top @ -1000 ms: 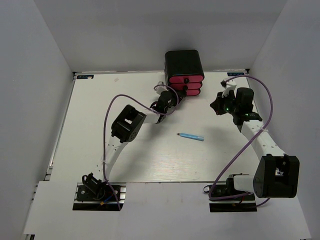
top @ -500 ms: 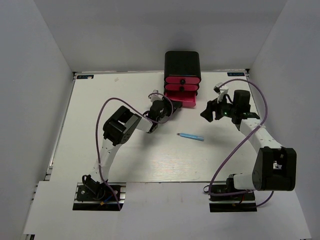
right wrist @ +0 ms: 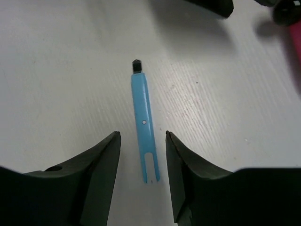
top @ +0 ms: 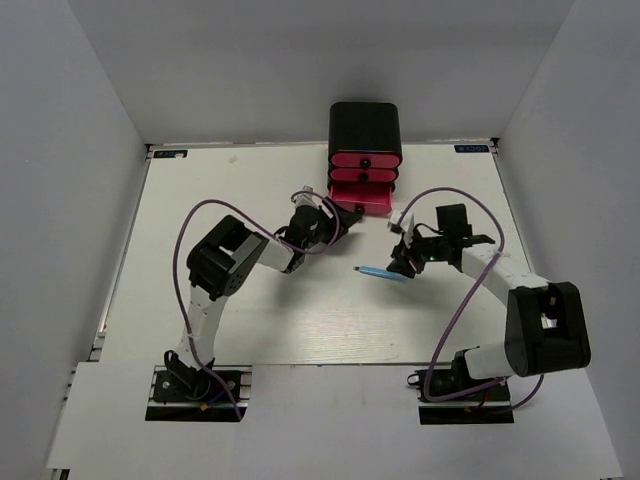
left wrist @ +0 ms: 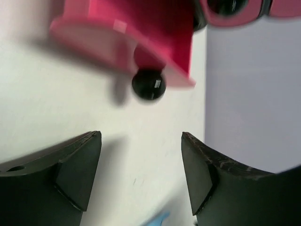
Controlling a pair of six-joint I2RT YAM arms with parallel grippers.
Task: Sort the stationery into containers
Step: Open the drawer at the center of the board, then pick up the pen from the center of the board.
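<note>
The blue marker [right wrist: 144, 127] lay flat on the counter [top: 250, 320], out in front of the cabinet [top: 365, 127] and a little to the right of its front face. My right fingers [right wrist: 99, 165] hung over it, parted much wider than the barrel. One finger sat on each side of its lower half and neither was closed on it. I could not tell from the wrist view whether the tips had reached the counter. I judged the marker to be light, stiff plastic with a smooth barrel, likely to roll or squirt out of an off-centre pinch. The best hold seemed to be across the barrel near its middle, clear of the dark tip at one end and the slotted end at the other. A modest squeeze should do, since nothing about it looked fragile. At the foot of the cabinet the bottom drawer [top: 360, 198] stood open, with the two above it shut. My left fingers [left wrist: 75, 169] were spread wide and held nothing, sitting just short of the open drawer's round black knob [left wrist: 148, 84] with a clear gap between. That drawer looked to me the likely place for the marker, laid in lengthwise.
</note>
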